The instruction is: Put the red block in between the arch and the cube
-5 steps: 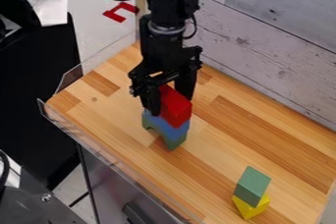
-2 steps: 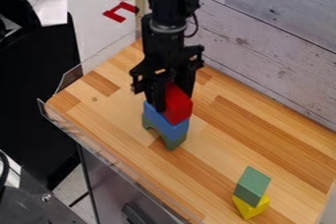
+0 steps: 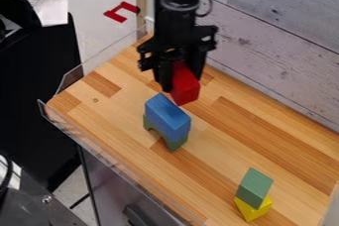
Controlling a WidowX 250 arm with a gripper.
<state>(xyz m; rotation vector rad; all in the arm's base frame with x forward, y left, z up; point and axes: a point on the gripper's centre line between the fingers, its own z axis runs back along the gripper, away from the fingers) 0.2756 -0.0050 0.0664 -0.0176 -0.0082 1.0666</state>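
Wooden tabletop [image 3: 245, 136]; claw [image 3: 180, 82] holds red block [image 3: 186, 91], long axis slanting down.

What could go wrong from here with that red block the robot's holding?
The red block hangs low in the hand, so it might slip or tilt. The blue block sits right on the green arch close by, so a low sideways swing could knock both over. Lowering off-centre could also leave the red one unsteady.
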